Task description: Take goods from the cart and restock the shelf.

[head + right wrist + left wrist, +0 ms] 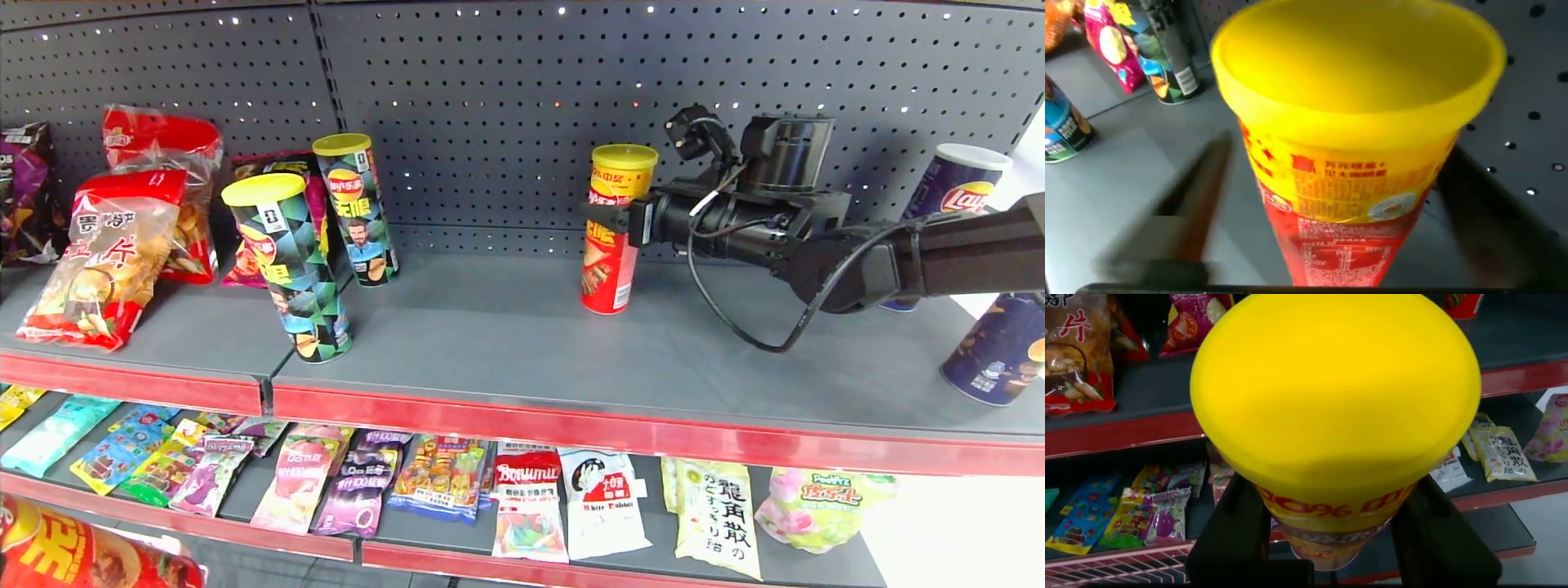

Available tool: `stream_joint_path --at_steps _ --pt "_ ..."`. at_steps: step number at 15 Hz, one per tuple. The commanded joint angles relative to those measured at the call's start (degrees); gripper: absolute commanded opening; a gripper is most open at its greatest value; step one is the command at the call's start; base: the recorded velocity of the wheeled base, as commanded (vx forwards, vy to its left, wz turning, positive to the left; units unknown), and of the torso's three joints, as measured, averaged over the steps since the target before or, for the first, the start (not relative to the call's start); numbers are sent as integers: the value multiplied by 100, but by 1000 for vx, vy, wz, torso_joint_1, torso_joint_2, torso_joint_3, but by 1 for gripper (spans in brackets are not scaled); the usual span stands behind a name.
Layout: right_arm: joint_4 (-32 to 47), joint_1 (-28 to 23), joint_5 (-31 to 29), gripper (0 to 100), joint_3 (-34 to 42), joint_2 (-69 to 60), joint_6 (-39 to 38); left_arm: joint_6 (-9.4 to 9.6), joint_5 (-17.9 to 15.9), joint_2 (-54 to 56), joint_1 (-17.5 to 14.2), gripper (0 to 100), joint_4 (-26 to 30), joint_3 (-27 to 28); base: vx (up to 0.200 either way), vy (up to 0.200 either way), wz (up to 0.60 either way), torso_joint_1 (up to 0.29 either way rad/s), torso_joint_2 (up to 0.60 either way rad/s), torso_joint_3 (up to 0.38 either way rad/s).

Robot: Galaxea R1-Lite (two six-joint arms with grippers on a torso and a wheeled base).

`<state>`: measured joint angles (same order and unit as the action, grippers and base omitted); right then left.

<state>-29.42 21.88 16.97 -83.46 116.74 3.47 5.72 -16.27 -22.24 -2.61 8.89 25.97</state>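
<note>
Restocking: red can [608, 253] on the shelf [490, 343]

Nearest, the left gripper [1331, 539] clamps a yellow-lidded canister [1335, 400]. Farther, the red can stands upright, 2 patterned cans [286, 261] left, blue cans [1000, 351] right; the right gripper [606, 219] flanks it, jaws wide open.

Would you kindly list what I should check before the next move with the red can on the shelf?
1. Red can seated on the shelf: ok, its base looks to be resting on the board.
2. Red can upright: ok, only a slight lean.
3. Right end effector grip on the red can: not yet, its jaws are wide open.
4. Room around the red can: ok, the green cans stand well apart on its left.
5. Left end effector load: ok, it is shut on a second can, in front of the shelves.
</note>
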Motion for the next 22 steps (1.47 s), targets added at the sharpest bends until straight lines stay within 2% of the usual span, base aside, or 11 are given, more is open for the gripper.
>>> stream_joint_path --at_steps 1,6,10,13,14,16,18,19,22 --pt "-3 9 17 0 -30 51 4 0 1 -9 -3 0 -1 -4 0 0 0 0 0 0" --pt "-3 62 122 0 -4 -11 4 0 1 26 -3 0 -1 5 0 0 0 0 0 0" --pt "24 -9 773 0 110 -538 39 0 -7 35 -3 0 -1 23 0 0 0 0 0 0" --pt "59 -9 1221 0 752 -1048 57 0 -16 35 -3 0 -1 31 0 0 0 0 0 0" --pt "68 -17 1625 0 1288 -1408 66 0 -16 26 -3 0 -10 49 0 0 0 0 0 0" --pt "68 -96 1915 0 1728 -1724 145 0 -25 26 -3 0 -10 58 0 0 0 0 0 0" --pt "68 -219 2170 0 1903 -1821 356 0 -34 18 -3 0 -10 58 0 0 0 0 0 0" --pt "68 -325 2522 0 1991 -1891 611 0 -34 18 -3 0 -10 58 0 0 0 0 0 0" --pt "68 -343 2961 0 2334 -2076 637 0 -34 18 -3 0 -10 66 0 0 0 0 0 0"
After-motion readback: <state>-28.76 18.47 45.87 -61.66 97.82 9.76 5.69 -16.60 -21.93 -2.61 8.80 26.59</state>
